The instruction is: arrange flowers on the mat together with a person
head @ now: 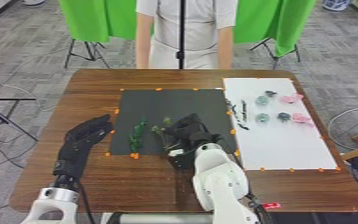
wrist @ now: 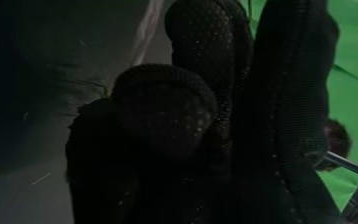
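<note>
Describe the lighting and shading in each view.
Head view: bright, fairly even light; the white mat looks brightest, while the right robot hand, gloved in black, partly merges with the dark mat. Right wrist view: deep shade over the hand, its glove nearly black, against the much brighter green cloth.

The right hand [head: 190, 133] is ahead of its white forearm [head: 222, 180]; leftward of it, the left hand [head: 85, 133] has relaxed fingers [head: 98, 122].

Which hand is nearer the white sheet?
Right. The right hand is over the dark mat, a little left of the white sheet. The left hand is by the mat's left edge, farther from the sheet.
</note>
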